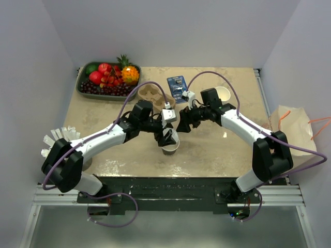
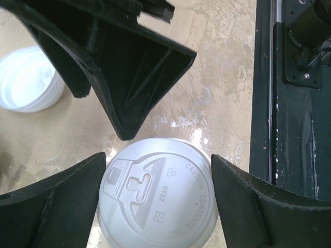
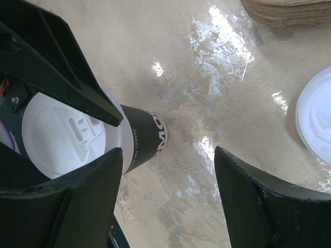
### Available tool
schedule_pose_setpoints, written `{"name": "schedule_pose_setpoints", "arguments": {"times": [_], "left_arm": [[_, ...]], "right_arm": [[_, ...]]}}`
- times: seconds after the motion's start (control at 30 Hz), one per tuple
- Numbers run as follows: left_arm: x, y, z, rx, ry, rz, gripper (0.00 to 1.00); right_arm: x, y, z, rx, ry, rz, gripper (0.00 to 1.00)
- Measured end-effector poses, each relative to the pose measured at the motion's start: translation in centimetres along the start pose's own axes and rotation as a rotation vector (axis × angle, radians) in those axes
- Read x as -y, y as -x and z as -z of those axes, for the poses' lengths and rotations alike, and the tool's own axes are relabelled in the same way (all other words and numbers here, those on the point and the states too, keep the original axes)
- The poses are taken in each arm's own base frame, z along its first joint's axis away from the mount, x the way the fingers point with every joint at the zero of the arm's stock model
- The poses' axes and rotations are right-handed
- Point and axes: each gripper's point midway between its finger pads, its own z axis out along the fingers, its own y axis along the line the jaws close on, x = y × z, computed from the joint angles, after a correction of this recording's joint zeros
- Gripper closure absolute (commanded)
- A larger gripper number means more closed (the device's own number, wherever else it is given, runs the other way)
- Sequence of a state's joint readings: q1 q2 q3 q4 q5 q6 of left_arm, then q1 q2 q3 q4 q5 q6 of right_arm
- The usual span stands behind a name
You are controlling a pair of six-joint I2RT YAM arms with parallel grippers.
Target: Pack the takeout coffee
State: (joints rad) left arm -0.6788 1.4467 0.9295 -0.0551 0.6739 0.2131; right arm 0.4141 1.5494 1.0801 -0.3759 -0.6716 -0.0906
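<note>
Takeout coffee (image 2: 158, 201) upright, on the arm-base side of the pulp cup carrier (image 1: 154, 95). Left gripper (image 2: 158, 157) straddles its white lid, fingers close at both sides; gripping or not, cannot tell. Right gripper (image 3: 166, 152) spread, empty, just beside the cup.

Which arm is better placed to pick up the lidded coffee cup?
Left. The left gripper brackets the lidded coffee cup, one finger on each side. The right gripper is open beside the cup, over bare table.
</note>
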Motion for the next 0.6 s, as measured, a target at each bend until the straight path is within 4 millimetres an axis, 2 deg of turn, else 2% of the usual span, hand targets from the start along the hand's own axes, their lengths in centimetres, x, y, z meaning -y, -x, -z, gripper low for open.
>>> {"name": "schedule_pose_setpoints", "arguments": {"times": [0.27, 0.6], "left_arm": [[0.6, -1.9, 0.0, -0.031, -0.012, 0.031, 0.15], [0.5, -1.0, 0.0, 0.022, 0.003, 0.023, 0.15]], "right_arm": [[0.2, 0.0, 0.1, -0.003, -0.010, 0.006, 0.24], [0.8, 0.3, 0.2, -0.004, -0.051, 0.019, 0.23]]}}
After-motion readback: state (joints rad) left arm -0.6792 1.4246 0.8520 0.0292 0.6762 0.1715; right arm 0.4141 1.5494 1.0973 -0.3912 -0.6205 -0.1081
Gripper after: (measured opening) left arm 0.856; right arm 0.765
